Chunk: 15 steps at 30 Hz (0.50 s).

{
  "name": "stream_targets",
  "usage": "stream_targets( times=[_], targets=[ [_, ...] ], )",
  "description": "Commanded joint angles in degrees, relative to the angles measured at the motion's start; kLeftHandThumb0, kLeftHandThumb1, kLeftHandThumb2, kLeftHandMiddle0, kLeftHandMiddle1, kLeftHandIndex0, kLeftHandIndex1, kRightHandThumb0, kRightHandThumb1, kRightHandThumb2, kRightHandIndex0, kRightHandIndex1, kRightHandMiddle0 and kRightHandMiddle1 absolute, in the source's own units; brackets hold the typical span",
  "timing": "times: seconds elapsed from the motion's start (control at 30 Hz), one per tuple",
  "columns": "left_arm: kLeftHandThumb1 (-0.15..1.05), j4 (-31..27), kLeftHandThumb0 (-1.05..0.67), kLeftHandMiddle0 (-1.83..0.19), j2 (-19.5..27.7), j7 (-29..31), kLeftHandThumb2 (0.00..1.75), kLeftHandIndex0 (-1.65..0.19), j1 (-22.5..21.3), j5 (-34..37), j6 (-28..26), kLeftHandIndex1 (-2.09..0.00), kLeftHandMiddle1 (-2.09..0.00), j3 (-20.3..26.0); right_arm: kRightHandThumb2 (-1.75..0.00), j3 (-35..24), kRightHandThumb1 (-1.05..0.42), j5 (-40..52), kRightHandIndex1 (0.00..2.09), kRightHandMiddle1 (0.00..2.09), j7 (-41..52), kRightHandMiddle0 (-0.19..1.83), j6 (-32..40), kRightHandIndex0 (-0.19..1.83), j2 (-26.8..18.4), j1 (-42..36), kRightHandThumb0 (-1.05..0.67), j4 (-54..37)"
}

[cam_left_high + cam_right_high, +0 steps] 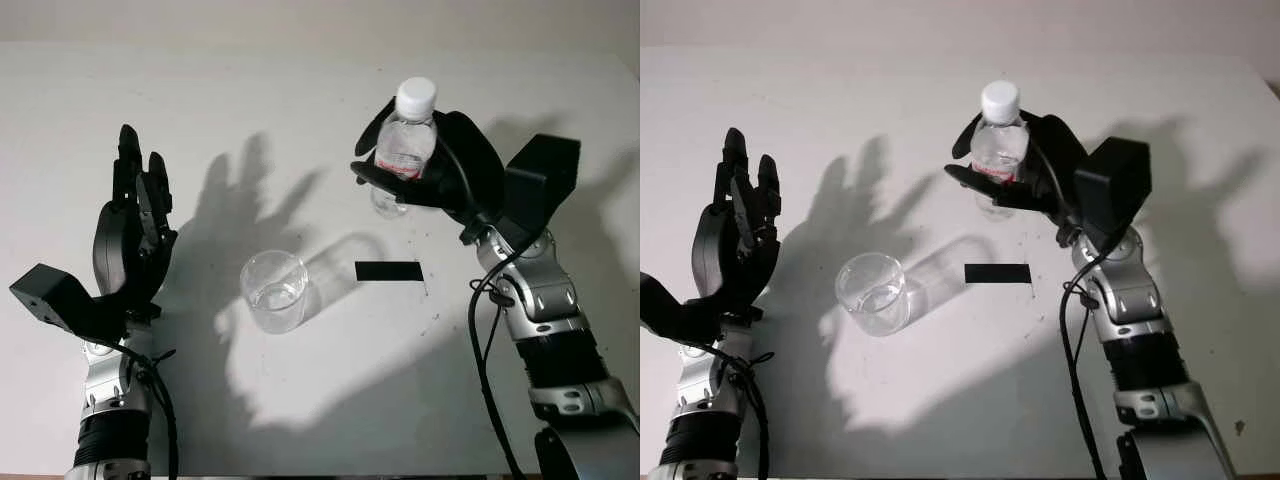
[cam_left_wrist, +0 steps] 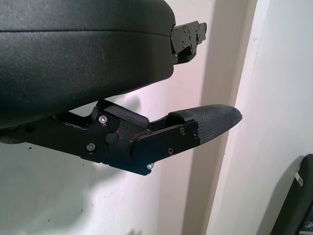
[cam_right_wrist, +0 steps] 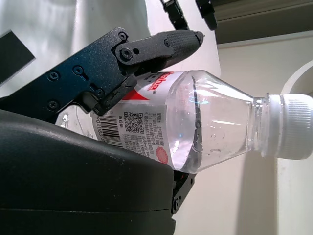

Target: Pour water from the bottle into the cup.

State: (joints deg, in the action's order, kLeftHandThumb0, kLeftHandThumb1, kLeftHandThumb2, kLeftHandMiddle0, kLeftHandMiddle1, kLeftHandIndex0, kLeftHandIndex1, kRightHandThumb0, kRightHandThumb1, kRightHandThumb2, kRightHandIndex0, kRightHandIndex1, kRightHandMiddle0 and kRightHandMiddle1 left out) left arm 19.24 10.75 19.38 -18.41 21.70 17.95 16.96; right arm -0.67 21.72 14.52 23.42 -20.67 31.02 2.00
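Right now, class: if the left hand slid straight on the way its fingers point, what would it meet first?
Probably nothing: the open left hand points up the bare table toward its far edge. The cup sits off to its side, out of that line.

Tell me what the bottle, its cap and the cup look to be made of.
Bottle, gripped by the right hand: clear thin plastic by the look, glossy, with a printed red-and-white label.
Cap: white opaque plastic, ribbed around its side.
Cup: transparent and shiny, with a thick-looking rim; glass or clear hard plastic, I cannot tell which.
Left hand is open, over the table beside the cup.
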Motion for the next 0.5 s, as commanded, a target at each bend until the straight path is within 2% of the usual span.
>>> stream_targets(
  times=[0.0,0.1,0.23,0.47],
  targets=[
    [1.05,-0.1,-0.71,0.19,-0.3,0.4,0.70,0.19,0.8,0.2,0.0,0.00,0.00,0.1,-0.45,-2.6,-1.05,2.0,2.09,2.09,-0.2,0.91,4.1,1.20,0.0,-0.5,-0.36,-4.3],
    [1.05,-0.2,-0.71,0.19,-0.4,0.4,0.69,0.19,0.9,0.3,-0.1,0.00,0.00,0.1,-0.43,-4.6,-1.05,3.5,2.09,2.09,-0.8,0.92,8.9,1.20,0.1,-0.6,-0.37,-7.0],
    [1.05,-0.8,-0.71,0.19,-0.4,0.4,0.70,0.19,1.1,0.2,-0.5,0.00,0.00,-0.1,-0.43,-5.5,-1.05,3.3,2.09,2.09,-0.9,0.91,10.6,1.18,0.7,-1.1,-0.37,-8.5],
    [1.05,-1.1,-0.71,0.19,-0.4,0.5,0.71,0.19,1.5,0.5,-0.6,0.00,0.00,0.2,-0.44,-3.3,-1.05,-1.3,2.09,2.09,-0.2,0.85,6.3,1.16,2.1,-4.2,-0.34,-9.4]
  ],
)
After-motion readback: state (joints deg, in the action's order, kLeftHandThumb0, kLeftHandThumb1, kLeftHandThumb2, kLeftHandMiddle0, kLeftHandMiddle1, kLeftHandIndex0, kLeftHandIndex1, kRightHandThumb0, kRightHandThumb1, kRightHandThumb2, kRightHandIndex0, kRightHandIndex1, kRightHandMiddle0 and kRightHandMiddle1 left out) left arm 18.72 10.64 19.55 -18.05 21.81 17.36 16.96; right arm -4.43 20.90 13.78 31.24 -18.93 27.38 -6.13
